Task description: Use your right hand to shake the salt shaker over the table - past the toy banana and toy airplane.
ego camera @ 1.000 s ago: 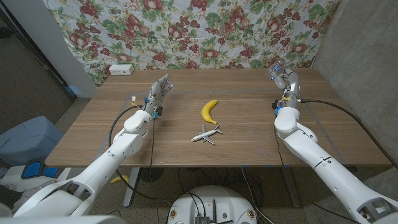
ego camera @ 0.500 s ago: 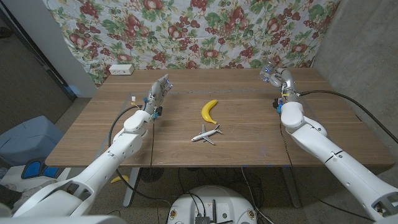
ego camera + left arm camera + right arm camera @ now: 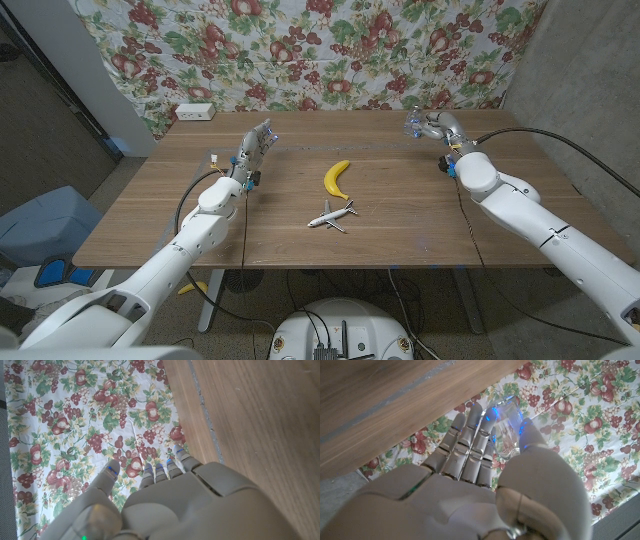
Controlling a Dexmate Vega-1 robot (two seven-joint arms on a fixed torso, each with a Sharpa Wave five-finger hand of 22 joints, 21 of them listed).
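A fruit-patterned cloth [image 3: 330, 50] hangs behind the wooden table [image 3: 400, 215], beside a grey wall [image 3: 590, 90].

Head view: high, fixed, looks down and forward over whole counter [image 3: 400, 215] to floral cloth [image 3: 330, 50] behind; wide, far, both arms enter from bottom corners. Left wrist view: very near, along palm side of left hand [image 3: 170, 505], turned; takes in counter edge and cloth. Right wrist view: very near, along palm side of right hand [image 3: 470, 485], also turned; clear object at fingers, probably salt shaker [image 3: 507, 430], blurred. All three share far counter edge and cloth.
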